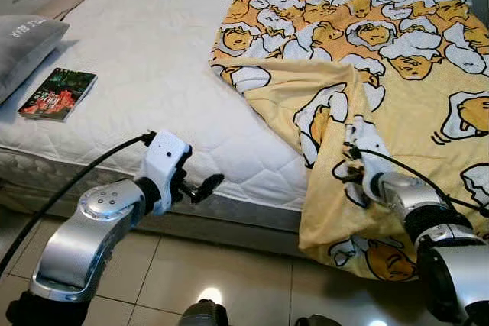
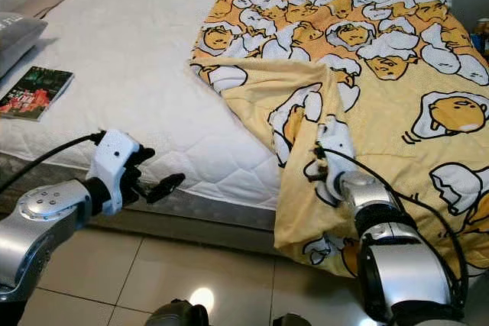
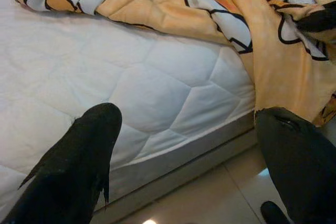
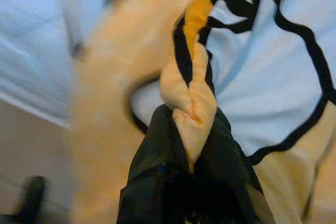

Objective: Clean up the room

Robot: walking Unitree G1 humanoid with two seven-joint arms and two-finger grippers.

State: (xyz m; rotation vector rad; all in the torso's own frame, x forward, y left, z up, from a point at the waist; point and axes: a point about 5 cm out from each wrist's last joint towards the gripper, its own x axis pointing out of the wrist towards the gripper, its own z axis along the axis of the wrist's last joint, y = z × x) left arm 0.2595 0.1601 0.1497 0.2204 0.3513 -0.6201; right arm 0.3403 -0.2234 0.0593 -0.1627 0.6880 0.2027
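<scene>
**Right pincer has the blanket's edge; left stands ready at the mattress side**

The yellow cartoon-egg blanket (image 1: 382, 43) covers the bed's right half, its near corner folded back and hanging over the mattress (image 1: 153, 59) edge toward the tiled floor (image 1: 229, 280). The right pincer (image 1: 353, 164) is clamped on a bunched fold of that hanging edge; the right wrist view shows cloth pinched between the black fingers (image 4: 210, 156). The left pincer (image 1: 208, 185) hovers just off the mattress's front side with its fingers (image 3: 79, 156) spread apart, holding nothing.

The step in hand looks like spreading the blanket across the bare left half. To do it well, I would lift the gripped edge clear of the mattress corner before pulling leftward, so the fold opens instead of dragging. The grip holds a thin pinch of cloth, so a slow pull is safer. The left pincer could take the edge further along to keep it taut.

The white mattress offers wide open room leftward. A book (image 1: 58, 94) and a grey pillow (image 1: 27, 40) lie at the far left edge, and the blanket could sweep over them.
</scene>
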